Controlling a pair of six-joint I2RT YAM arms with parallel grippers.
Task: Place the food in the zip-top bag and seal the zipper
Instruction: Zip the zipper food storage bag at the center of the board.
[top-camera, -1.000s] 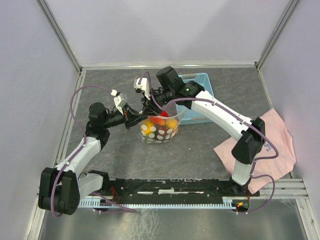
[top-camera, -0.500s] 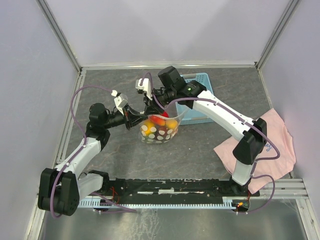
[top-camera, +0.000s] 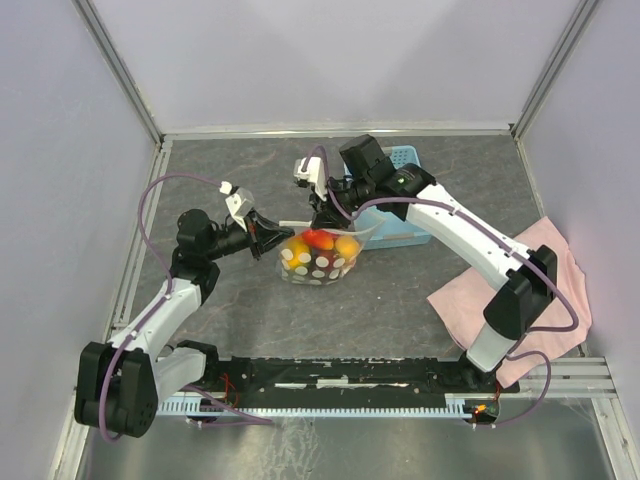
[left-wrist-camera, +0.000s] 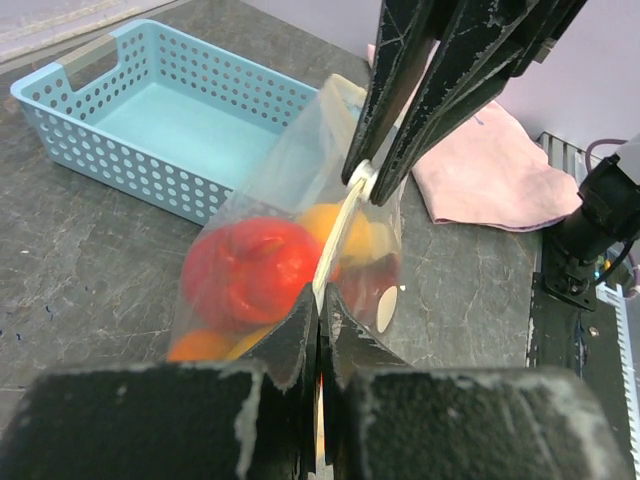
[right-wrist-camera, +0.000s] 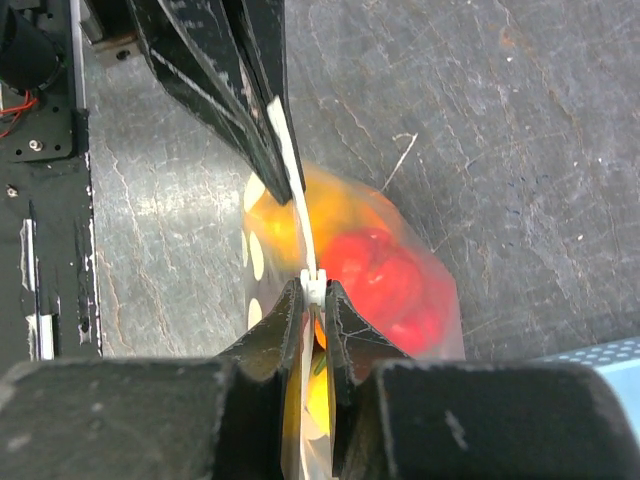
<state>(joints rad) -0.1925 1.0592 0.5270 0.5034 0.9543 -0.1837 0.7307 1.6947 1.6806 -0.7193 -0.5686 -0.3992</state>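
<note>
Left arm (top-camera: 160, 305): white shell segments with chunky black joints. Right arm (top-camera: 455, 225), same white-and-black build. A thin purple cable (top-camera: 143, 215) trails loose along each one. Left fingers (left-wrist-camera: 290, 340) are black, wedge-shaped, edges chipped pale, and the right fingers (right-wrist-camera: 270, 330) are equally scuffed.

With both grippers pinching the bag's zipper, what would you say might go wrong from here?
1. The zipper is a thin strip stretched between the left gripper and the right gripper; a pull or slide may let it slip out, leaving a stretch unsealed.
2. The red toy bulges just below the strip inside the bag and might hold the two sides apart.
</note>
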